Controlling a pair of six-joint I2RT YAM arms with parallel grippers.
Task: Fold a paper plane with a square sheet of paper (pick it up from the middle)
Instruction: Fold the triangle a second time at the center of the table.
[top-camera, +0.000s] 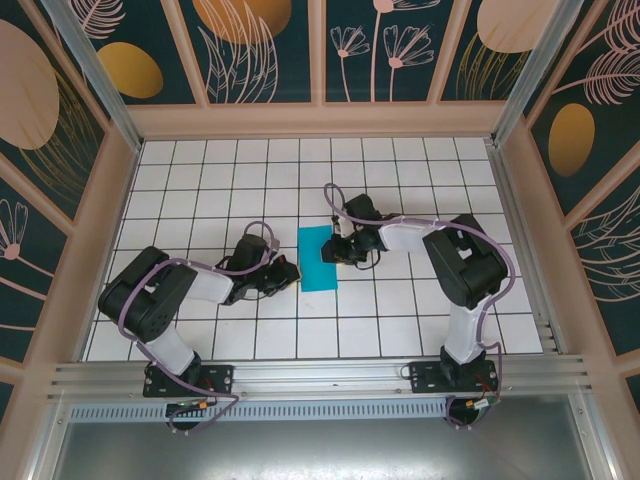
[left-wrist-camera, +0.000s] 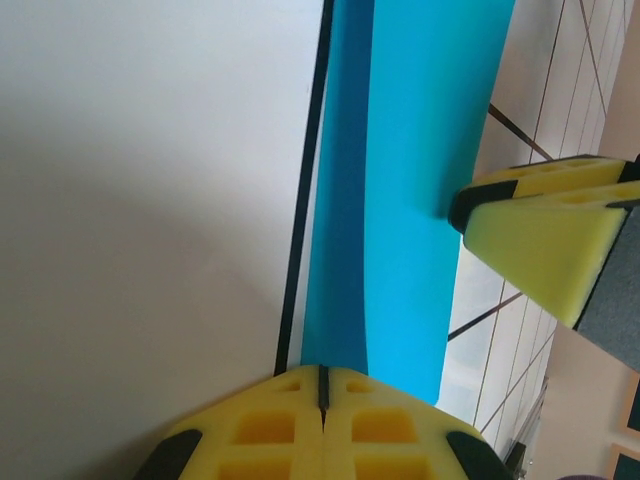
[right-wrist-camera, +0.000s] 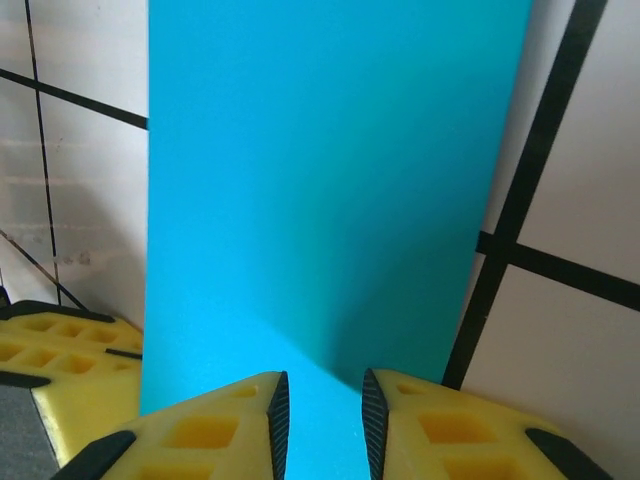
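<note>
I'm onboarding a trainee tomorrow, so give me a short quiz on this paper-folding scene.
1. True or false: the left tool is shut.
2. The teal paper lies on the table as: A a full square, B a rectangle, C a finished dart.
3. Fill in: in the top view, the paper lies ___ the left tool and the right tool.
Key: 1 true; 2 B; 3 between.

The left arm (top-camera: 150, 295) and the right arm (top-camera: 462, 262) both had bulky glossy black joint housings joined by pale grey tubes, each rising from a flat black base plate (top-camera: 190, 380). A thin lilac cable (top-camera: 123, 318) looped along each arm. The left pincer (left-wrist-camera: 322, 385) and right pincer (right-wrist-camera: 322, 400) carried 2 yellow fingers (right-wrist-camera: 200, 430) apiece, moulded with square pockets and edged in black.
</note>
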